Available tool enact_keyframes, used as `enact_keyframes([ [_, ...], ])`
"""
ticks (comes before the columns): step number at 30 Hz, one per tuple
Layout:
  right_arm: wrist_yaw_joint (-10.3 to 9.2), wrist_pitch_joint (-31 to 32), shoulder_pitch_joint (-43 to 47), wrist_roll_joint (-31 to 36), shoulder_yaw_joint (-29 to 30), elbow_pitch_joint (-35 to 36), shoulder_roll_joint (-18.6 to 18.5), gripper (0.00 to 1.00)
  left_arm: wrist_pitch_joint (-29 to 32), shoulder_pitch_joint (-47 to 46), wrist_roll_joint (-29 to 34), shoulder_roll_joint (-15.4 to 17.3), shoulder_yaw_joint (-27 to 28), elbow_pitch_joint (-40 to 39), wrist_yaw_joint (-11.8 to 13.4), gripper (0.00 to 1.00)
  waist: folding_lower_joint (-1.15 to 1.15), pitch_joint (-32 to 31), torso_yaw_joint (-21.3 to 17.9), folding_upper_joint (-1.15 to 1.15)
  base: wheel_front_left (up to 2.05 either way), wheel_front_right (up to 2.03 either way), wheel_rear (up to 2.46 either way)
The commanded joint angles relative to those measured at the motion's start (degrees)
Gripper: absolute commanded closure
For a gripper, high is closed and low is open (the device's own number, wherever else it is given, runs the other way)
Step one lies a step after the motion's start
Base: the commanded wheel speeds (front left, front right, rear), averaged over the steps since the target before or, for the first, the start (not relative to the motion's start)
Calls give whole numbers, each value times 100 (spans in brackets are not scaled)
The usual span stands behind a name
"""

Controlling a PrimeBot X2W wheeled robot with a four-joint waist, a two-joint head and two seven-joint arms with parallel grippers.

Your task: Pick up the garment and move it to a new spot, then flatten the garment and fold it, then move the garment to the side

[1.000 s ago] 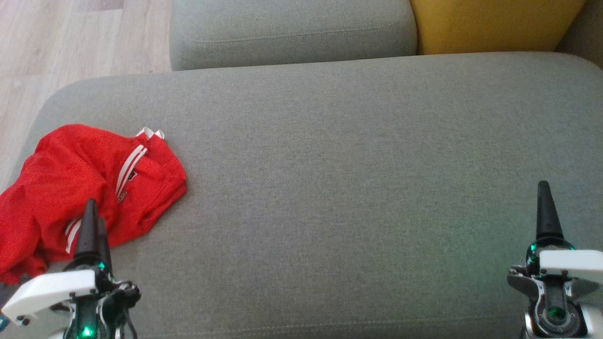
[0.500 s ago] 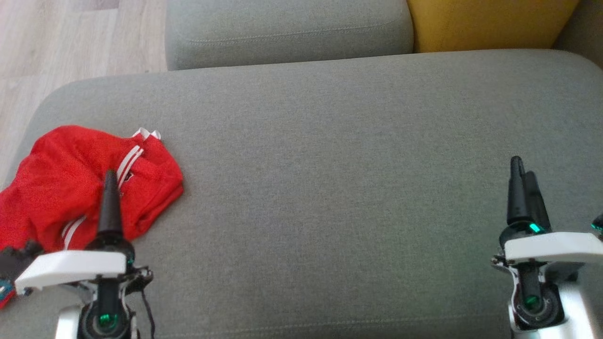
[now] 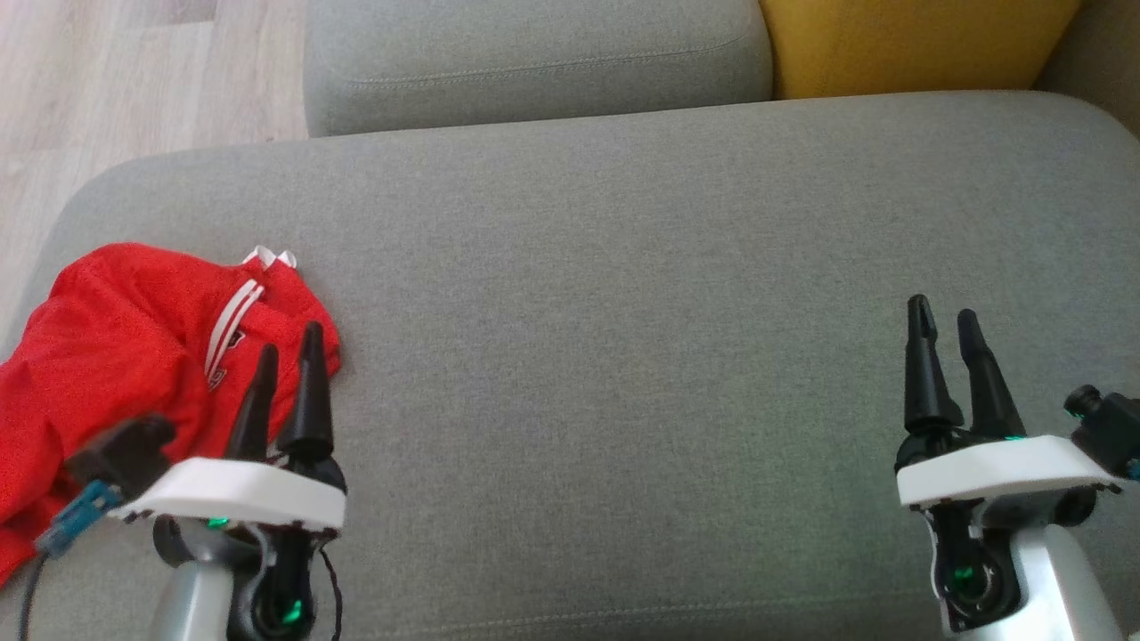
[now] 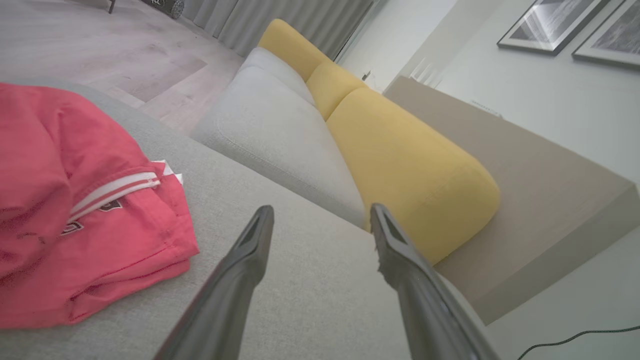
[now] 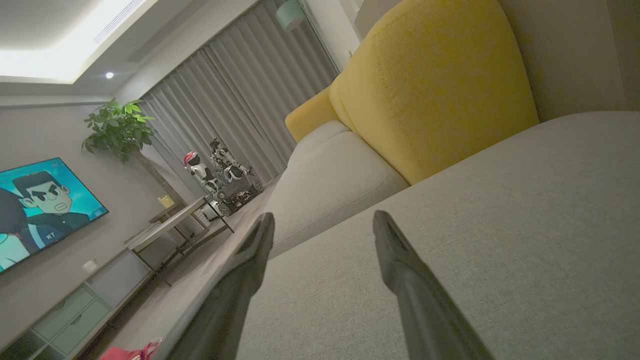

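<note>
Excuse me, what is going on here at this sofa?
A two-armed robot faces a red garment lying crumpled at the left end of a grey sofa seat. Its left pincer is open near the garment's edge, holding nothing. The right pincer is open too, over the bare seat far right.

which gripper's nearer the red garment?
The left gripper, open, fingertips by the right edge of the red garment. The right gripper, also open, is far off over bare grey cushion.
</note>
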State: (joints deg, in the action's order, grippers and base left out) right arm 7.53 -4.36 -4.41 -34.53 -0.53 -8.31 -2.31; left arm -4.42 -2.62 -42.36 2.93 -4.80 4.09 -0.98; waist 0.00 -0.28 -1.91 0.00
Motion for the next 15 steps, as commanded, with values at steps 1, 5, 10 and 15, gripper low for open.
enact_keyframes([
  [1,-2,-68,-373,211,-104,202,-40,0,-71,-262,213,133,40,-204,49,0,0,-5,-6,0,0,0,0],
  [5,-2,-136,-376,591,-150,152,-41,0,-139,-284,628,291,-236,-112,309,0,0,-18,-30,0,0,0,0],
  [10,-3,-221,-395,1019,-215,94,-43,0,-222,-343,1032,483,-565,42,596,0,0,-25,-48,0,0,0,0],
  [15,-3,-301,-419,1495,-244,-2,-44,0,-306,-414,1383,641,-880,189,834,0,0,-37,-52,0,0,0,0],
])
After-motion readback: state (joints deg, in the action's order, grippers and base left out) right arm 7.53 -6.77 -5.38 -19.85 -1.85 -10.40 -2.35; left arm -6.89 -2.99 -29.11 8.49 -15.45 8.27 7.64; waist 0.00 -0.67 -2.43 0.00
